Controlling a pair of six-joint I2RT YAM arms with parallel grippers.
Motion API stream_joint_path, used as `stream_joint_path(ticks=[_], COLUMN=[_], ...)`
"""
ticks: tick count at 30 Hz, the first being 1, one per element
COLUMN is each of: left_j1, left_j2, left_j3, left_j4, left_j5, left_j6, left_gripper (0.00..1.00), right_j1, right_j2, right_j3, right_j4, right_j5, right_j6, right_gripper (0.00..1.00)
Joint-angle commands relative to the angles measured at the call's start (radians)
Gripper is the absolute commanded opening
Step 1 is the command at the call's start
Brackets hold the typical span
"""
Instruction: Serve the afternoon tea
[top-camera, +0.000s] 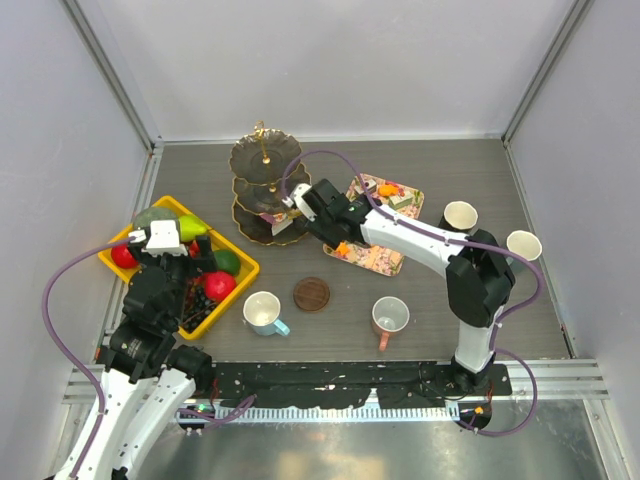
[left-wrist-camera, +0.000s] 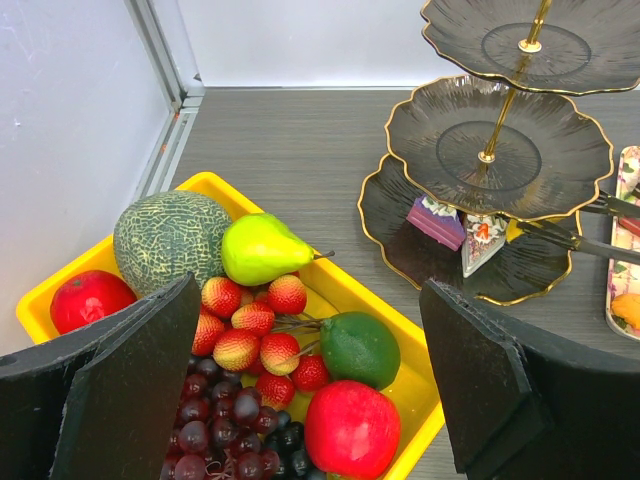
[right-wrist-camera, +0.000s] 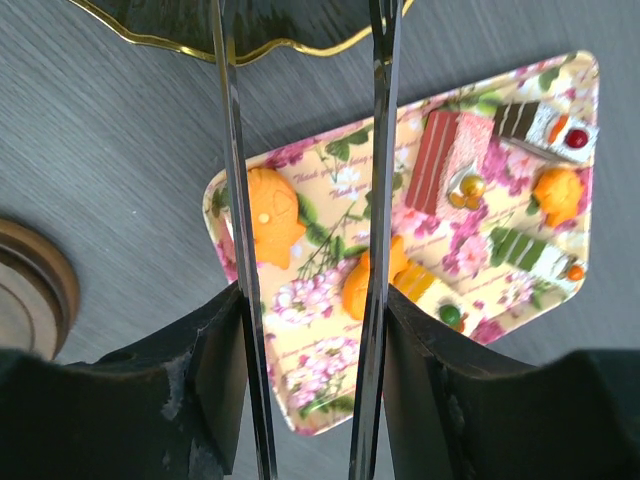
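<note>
Right gripper (top-camera: 296, 203), holding the tongs, should back off the stand (top-camera: 262, 190) toward the pastries (right-wrist-camera: 268, 216) at 3 o'clock; left gripper (left-wrist-camera: 310, 390) idles, released.

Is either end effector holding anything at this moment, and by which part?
Yes. The right end effector is holding tongs between its fingers; the left end effector is open above the yellow crate.

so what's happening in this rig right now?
Right pincer, holding long tongs, is at the bottom tier of the three-tier stand, where two cake slices already sit. More pastries wait on the floral tray. Left pincer hovers open over the yellow fruit crate, holding nothing. Four mugs stand untouched.
</note>
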Motion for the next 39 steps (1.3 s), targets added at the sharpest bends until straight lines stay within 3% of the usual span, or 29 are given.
stream_joint_path(ticks=[1,25,39], left_j1=[0.005,0.005,0.005], left_j2=[-0.004,0.003,0.007], left_j3=[0.003,0.0,-0.001], left_j4=[0.05,0.05,0.053], left_j5=[0.0,0.001,0.007], left_j6=[0.003,0.004,0.006], left_gripper=[0.99,0.99,0.99], right_j1=[-0.002,-0.073,-0.074], right_j2=[0.01,-0.102,-0.036], right_j3=[0.006,-0.103,-0.065], right_j4=[0.077,0.123,0.121], right_j5=[0.012,-0.131,-0.14], right_j6=[-0.173,-0.236,-0.247], right_gripper=[0.53,0.53,0.55])
